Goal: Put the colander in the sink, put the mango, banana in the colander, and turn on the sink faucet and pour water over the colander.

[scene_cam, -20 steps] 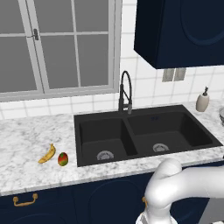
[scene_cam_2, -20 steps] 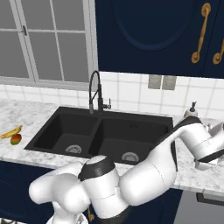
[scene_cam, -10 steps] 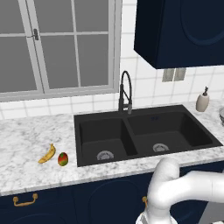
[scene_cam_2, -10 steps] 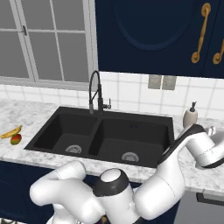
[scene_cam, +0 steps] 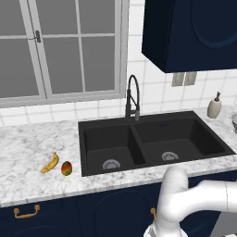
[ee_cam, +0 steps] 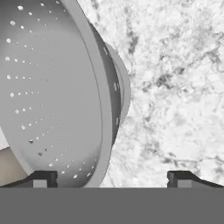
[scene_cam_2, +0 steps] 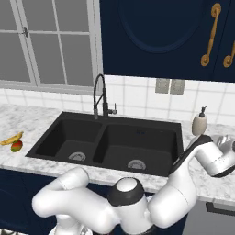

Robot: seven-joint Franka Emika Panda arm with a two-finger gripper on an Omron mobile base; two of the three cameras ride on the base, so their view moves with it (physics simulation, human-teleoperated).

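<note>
My arm rises from the lower left of the right base view, bends at a dark elbow joint, and reaches to the right edge of the frame. In the hand view my gripper (ee_cam: 111,178) has its two fingertips spread wide apart at the bottom.

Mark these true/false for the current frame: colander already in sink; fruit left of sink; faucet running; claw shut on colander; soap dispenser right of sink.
1. The colander is in the sink. False: it sits on the marble counter.
2. The banana and mango lie left of the sink. True.
3. The faucet is running. False: no water shows.
4. The claw is shut on the colander. False: open, its rim between the tips.
5. The soap dispenser stands right of the sink. True.
</note>
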